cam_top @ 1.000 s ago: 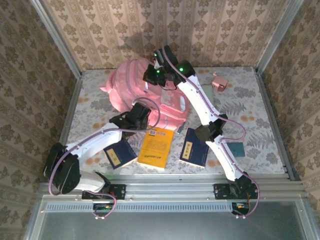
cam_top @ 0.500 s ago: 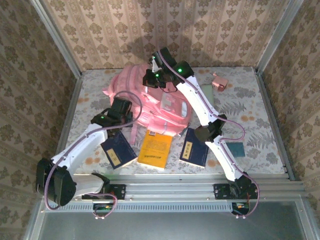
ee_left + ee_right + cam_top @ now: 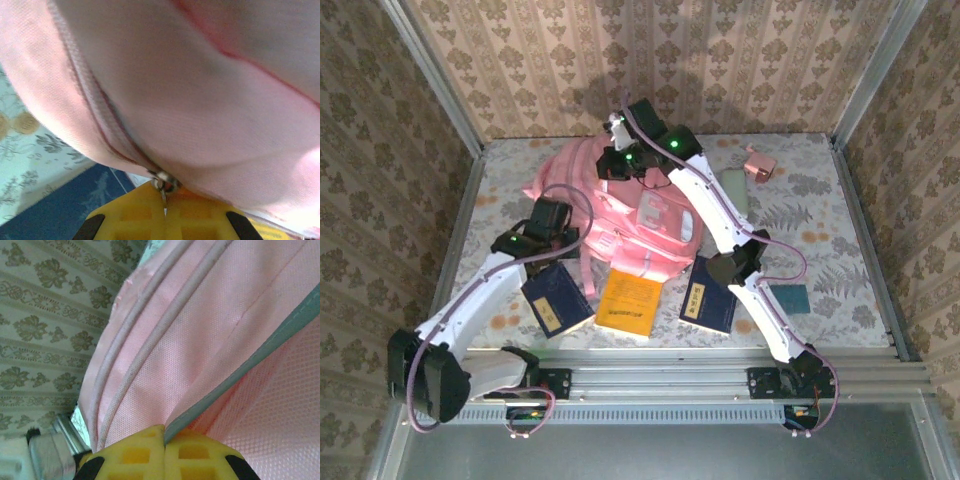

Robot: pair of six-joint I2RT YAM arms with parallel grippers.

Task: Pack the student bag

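Note:
The student bag [image 3: 630,215], a big pink backpack, lies mid-table with its top toward the back wall. My left gripper [image 3: 565,237] sits at the bag's left side; in the left wrist view its yellow fingers [image 3: 135,220] are shut on the small metal zipper pull [image 3: 164,184] at the end of the zip line. My right gripper [image 3: 613,165] is at the bag's top edge; in the right wrist view it [image 3: 164,436] is shut on a grey-trimmed fabric edge [image 3: 240,375] of the bag, holding it up.
In front of the bag lie a dark blue book [image 3: 557,300], an orange book [image 3: 630,304] and another blue book [image 3: 708,294]. A teal square [image 3: 794,298] lies right of them. A small pink box [image 3: 759,163] and a pale flat item [image 3: 734,190] sit at the back right.
My left gripper has travelled left along the bag's side with the zipper pull in it. The right gripper shifted slightly left and toward the front with the bag's top, and the bag has spread out.

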